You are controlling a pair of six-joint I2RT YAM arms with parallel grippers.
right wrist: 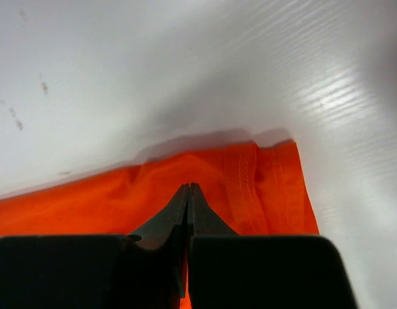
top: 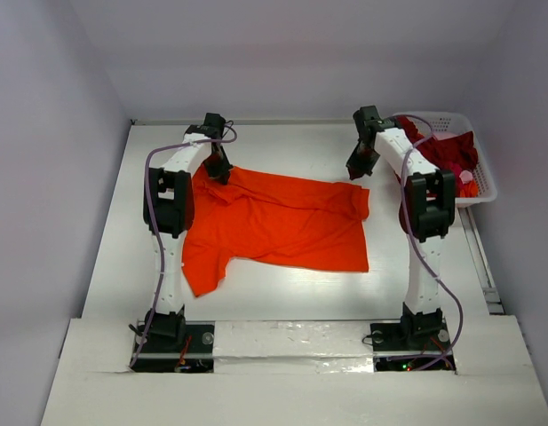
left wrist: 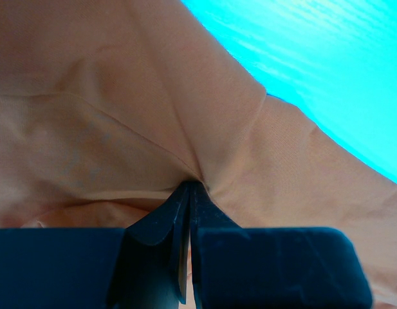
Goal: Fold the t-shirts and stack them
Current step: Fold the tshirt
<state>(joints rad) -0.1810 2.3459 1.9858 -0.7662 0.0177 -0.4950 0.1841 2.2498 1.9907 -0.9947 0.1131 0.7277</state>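
Left gripper [top: 218, 166]: I see it at the far left corner of the orange t-shirt [top: 282, 222], tips down on the cloth.
Left jaws: fully closed in the left wrist view [left wrist: 188, 187], pinching a small fold of the shirt [left wrist: 89, 129]. The creases run in to the fingertips.
Right gripper [top: 358, 169]: I see it over the shirt's far right corner, toward the far right of the table [top: 282, 293].
Right jaws: closed flat together in the right wrist view [right wrist: 188, 187], above the orange cloth [right wrist: 89, 206] just inside the stitched hem. That edge casts a shadow on the white surface [right wrist: 185, 64].
Orange t-shirt: spread across the middle of the table between the two arms, with one sleeve trailing toward the near left.
Dark red t-shirt [top: 447, 151]: bunched in the white basket [top: 442, 116] at the far right corner, beside the right arm.
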